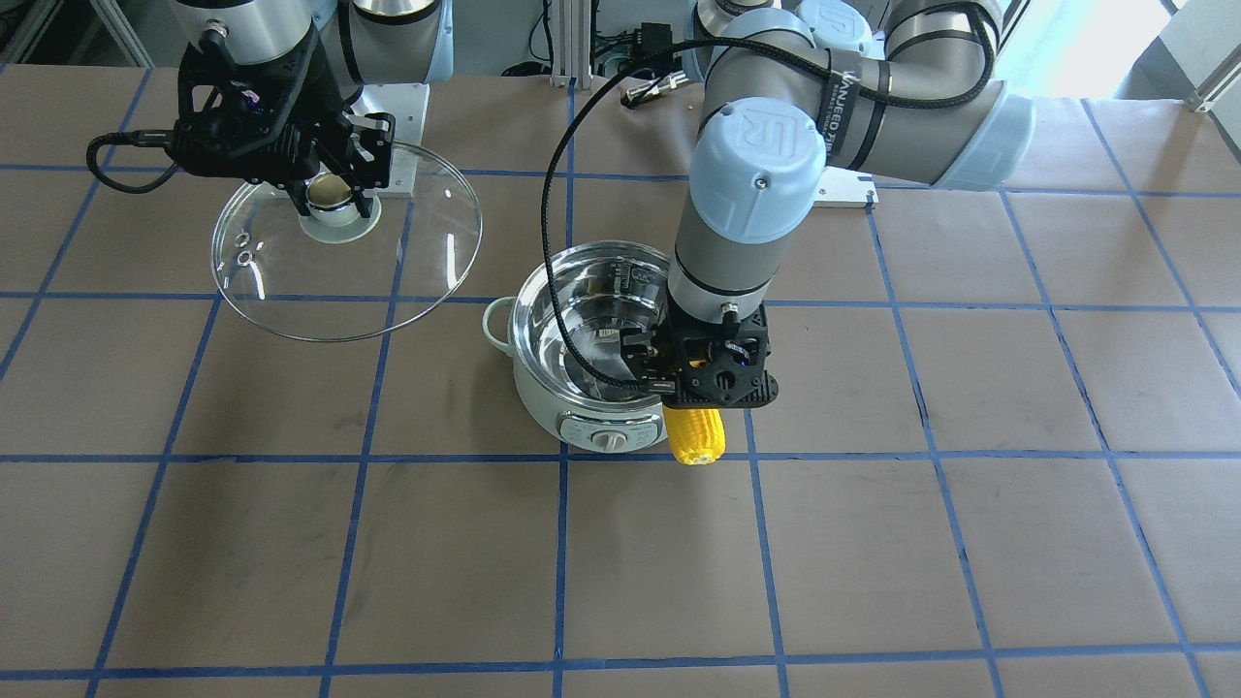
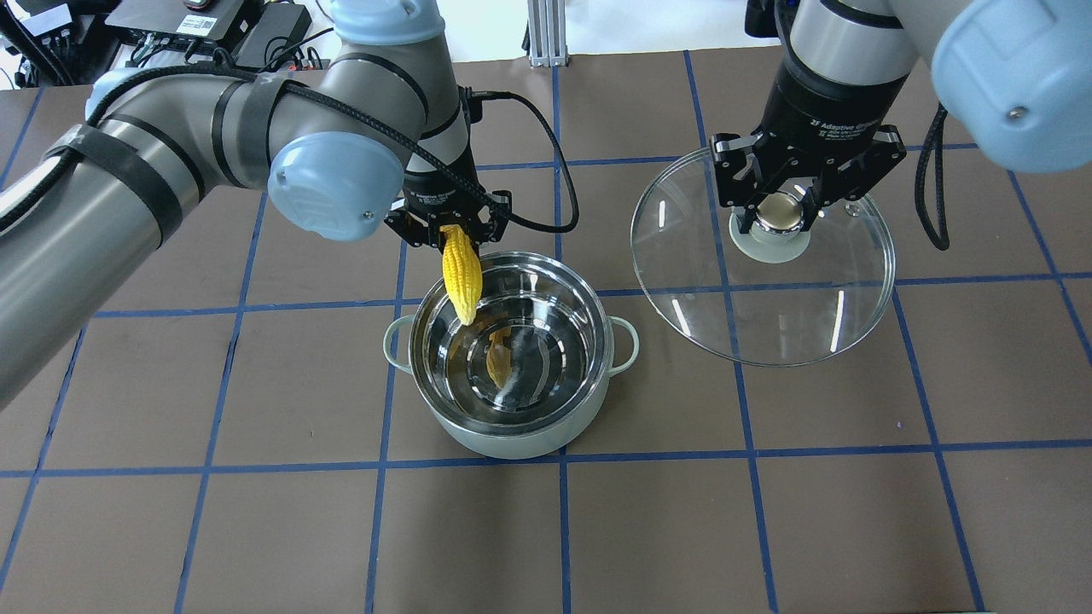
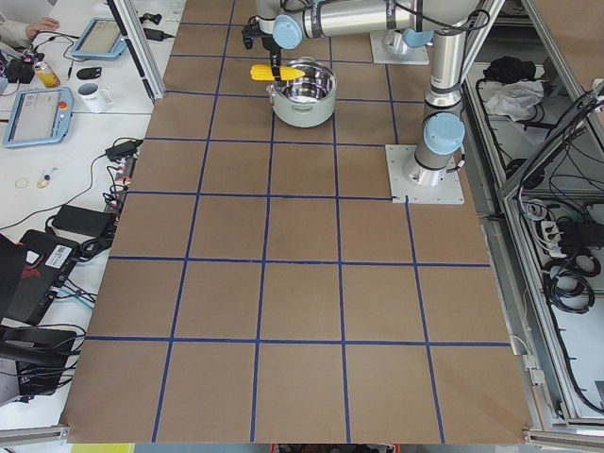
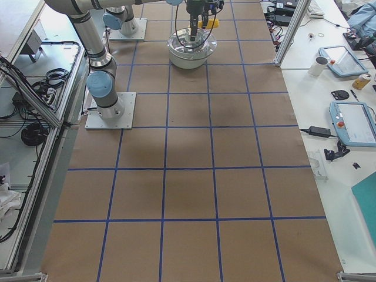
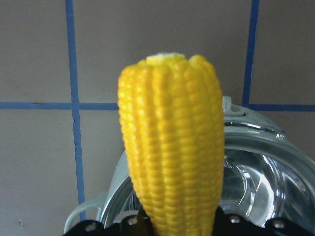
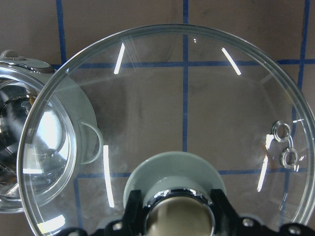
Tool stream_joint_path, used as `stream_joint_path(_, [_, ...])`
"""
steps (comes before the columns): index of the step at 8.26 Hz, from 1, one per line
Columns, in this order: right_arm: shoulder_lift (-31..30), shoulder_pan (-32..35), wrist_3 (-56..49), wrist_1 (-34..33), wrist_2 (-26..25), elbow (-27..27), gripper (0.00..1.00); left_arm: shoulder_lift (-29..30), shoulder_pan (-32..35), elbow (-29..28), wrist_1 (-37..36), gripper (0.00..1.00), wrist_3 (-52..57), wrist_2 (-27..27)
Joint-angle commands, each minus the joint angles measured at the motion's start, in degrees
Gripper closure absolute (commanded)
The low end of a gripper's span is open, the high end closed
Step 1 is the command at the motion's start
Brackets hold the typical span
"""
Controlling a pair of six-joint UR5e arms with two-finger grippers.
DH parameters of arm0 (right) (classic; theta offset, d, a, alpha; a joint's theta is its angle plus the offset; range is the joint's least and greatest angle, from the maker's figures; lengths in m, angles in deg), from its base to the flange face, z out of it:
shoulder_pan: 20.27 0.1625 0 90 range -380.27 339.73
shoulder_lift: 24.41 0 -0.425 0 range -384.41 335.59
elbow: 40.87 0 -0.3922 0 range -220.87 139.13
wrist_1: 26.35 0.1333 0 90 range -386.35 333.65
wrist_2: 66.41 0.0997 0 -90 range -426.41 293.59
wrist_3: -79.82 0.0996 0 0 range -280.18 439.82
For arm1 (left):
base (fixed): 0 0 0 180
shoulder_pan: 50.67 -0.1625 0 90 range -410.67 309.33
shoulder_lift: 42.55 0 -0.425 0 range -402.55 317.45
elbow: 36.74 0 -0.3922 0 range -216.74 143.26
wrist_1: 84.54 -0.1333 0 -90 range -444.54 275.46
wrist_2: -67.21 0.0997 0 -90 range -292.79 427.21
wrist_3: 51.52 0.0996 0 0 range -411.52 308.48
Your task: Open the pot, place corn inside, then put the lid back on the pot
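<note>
Nearest the robot stands the pot [image 2: 503,439], open, with nothing in its steel inside. Over the left part of that opening hangs the pointed tip of the corn [image 2: 461,277]. From the tip, the corn's long axis runs away from the robot toward the operators' side. The left side view shows it roughly level, though I cannot tell whether the tip dips a little.

The left gripper [image 2: 452,232] points down and is clenched across the corn, somewhere along its thicker half. It sits about over the pot's far rim, left of centre. Beyond it the blunt butt sticks out past the rim. In the front view the butt shows beside the control panel [image 1: 601,431]. In the left wrist view it lies over bare table [image 5: 34,59], with the pot low and to the right.

In my judgement the next move turns on this: only the tip half is above the opening, and the pot's middle lies toward the robot and a little right of the left gripper. If the corn were let go here, the butt would likely catch the rim. The arm should first come toward the robot, or tilt the corn point-down.

Farther off to the right, well clear of the opening, the right gripper [image 2: 778,213] is clamped on the knob [image 6: 177,216] of the lid [image 2: 768,307]. It holds the lid level and apparently off the table.
</note>
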State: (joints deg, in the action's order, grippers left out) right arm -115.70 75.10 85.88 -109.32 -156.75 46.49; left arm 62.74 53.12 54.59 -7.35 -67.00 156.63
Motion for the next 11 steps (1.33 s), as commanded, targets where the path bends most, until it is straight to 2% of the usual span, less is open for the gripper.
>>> stream_joint_path(1, [0.0,0.0,-0.1,0.0,-0.1,0.0,0.74,-1.5,1.3,4.6,0.3,1.0,-1.0,-1.9])
stream_joint_path(2, [0.0,0.0,-0.1,0.0,-0.1,0.0,0.74,-1.7,2.8,5.3,0.2,1.0,-3.2,-4.4])
stream_joint_path(6, [0.0,0.0,-0.1,0.0,0.3,0.1,0.74,-1.0,4.8,5.9,0.3,1.0,-4.2,-4.3])
stream_joint_path(7, [0.0,0.0,-0.1,0.0,0.3,0.2,0.74,-1.0,4.9,6.6,0.3,0.88,-4.1,-4.3])
stream_joint_path(8, [0.0,0.0,-0.1,0.0,0.3,0.2,0.75,-1.0,4.9,6.8,0.3,0.05,-3.7,-4.0])
stream_joint_path(9, [0.0,0.0,-0.1,0.0,0.3,0.2,0.75,-1.5,4.9,6.8,0.8,0.0,-3.8,-3.9])
stream_joint_path(11, [0.0,0.0,-0.1,0.1,0.3,0.2,0.76,-1.7,4.8,6.6,5.3,0.0,-3.2,-3.9])
